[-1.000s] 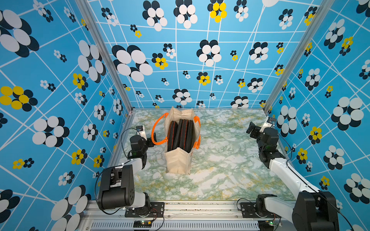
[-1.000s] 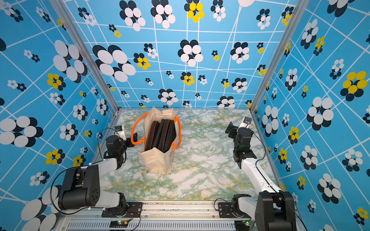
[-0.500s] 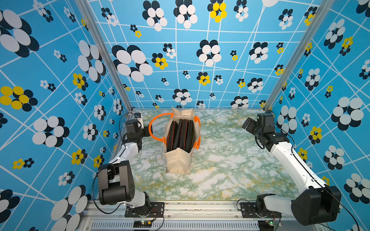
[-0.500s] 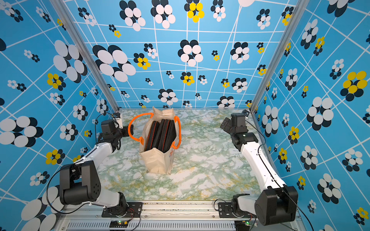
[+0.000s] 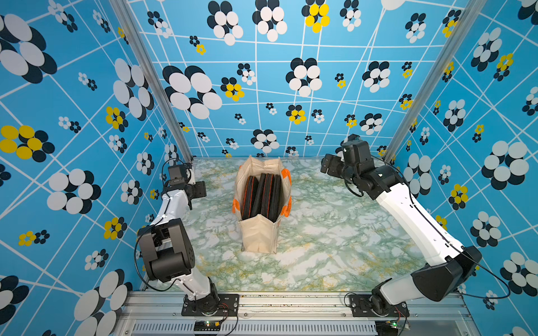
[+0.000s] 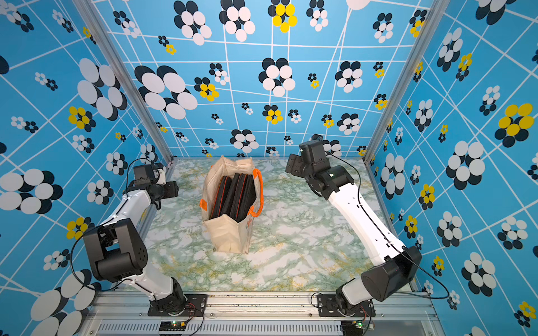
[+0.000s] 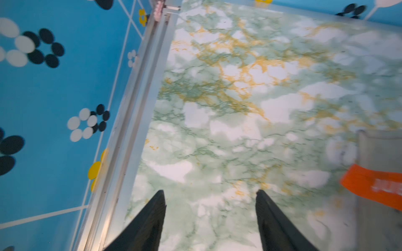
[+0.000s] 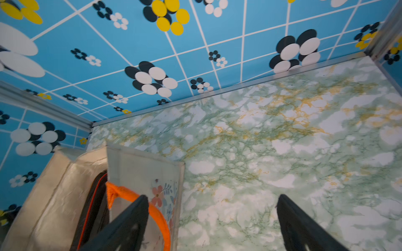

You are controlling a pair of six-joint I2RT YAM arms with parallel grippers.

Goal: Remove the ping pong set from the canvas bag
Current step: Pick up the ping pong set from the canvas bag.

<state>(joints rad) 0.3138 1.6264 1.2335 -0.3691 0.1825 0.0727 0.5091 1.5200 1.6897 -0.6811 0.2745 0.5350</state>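
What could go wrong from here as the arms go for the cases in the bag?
1. The canvas bag stands tall and unheld; pulling a case could tip or drag it.
2. The black cases sit packed side by side, so a tool may pinch two at once.
3. The orange handle hangs beside the opening, on the side facing the right tool, and could snag it.

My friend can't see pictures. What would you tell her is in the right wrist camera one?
A tall cream-beige canvas bag with an orange fabric handle stands on a green-and-white marbled table, a black orange-trimmed case tucked inside. The black right gripper is open and empty near it, with blue flowered walls behind.
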